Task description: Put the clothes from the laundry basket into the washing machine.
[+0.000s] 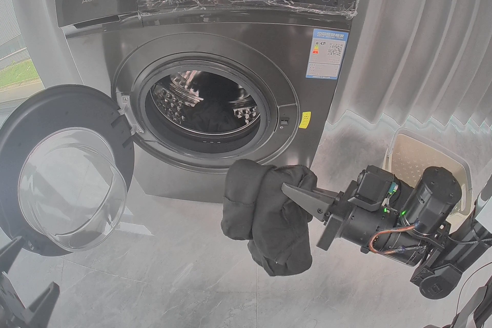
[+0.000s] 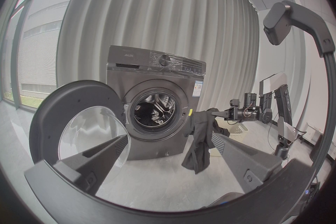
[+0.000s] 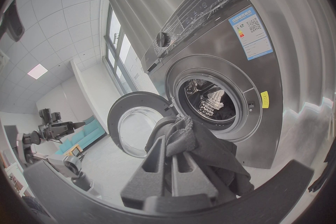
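Right gripper (image 1: 294, 193) pinches a dark grey garment (image 1: 266, 221) between its fingers, which are pressed together on a bunched fold. The rest of the cloth hangs down in a thick clump above the pale tiled floor (image 1: 179, 283). The garment is held in the air just in front of the washing machine (image 1: 205, 37), below and slightly to the right of the round drum opening (image 1: 205, 103). It is not yet inside. Some dark clothing (image 1: 210, 116) already lies at the bottom of the drum. The machine's door (image 1: 56, 108) is swung wide to the left, its clear bowl facing out. A cream perforated laundry basket (image 1: 420, 160) stands on the floor to the right of the machine, behind the right arm and before the grey curtain (image 1: 420, 37). Left gripper (image 1: 25, 278) sits low on the left, near the door, fingers spread and holding nothing.
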Robot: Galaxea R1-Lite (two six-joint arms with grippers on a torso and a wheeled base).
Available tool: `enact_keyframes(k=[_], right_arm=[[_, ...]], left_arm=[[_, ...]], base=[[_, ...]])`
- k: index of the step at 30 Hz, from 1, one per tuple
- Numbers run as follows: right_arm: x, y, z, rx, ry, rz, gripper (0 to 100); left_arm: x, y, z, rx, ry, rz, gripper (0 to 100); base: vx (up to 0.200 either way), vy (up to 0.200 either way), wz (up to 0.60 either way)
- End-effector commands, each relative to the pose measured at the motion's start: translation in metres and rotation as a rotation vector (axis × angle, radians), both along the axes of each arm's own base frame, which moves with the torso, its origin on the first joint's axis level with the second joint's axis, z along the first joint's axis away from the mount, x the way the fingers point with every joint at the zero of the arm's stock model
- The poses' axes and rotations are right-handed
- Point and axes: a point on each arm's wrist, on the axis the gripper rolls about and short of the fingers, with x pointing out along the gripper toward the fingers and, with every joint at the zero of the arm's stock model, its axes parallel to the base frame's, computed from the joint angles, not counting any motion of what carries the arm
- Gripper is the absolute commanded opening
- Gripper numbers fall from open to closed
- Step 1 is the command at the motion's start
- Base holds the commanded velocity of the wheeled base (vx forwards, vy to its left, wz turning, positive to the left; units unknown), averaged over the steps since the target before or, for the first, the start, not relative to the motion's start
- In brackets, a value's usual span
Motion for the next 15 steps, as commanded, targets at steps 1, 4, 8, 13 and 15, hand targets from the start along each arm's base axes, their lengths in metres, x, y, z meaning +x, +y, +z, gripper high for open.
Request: enact_keyframes(k=[1,4,8,13,15], right_arm=[[0.016,0.013,-0.004,0.015,-0.004,-0.056,0],[0.022,0.019,-0.002,0.040,-0.003,-0.068,0],[0.030,0.025,0.009,0.096,-0.019,-0.081,0],[0.036,0.032,0.015,0.131,-0.032,-0.082,0],[0.038,0.034,0.013,0.131,-0.029,-0.080,0]], left_arm=[[0.034,-0.001,0.037,0.039,0.086,-0.066,100],[0.057,-0.002,0.049,0.056,0.123,-0.124,100],[0.085,-0.007,0.057,0.059,0.154,-0.189,100],[0.117,-0.019,0.054,0.061,0.207,-0.283,100],[0.129,-0.027,0.051,0.065,0.228,-0.319,100]], base=[[0.000,0.000,0.00],[0.000,0.000,0.00],[0.000,0.000,0.00],[0.000,0.000,0.00],[0.000,0.000,0.00]])
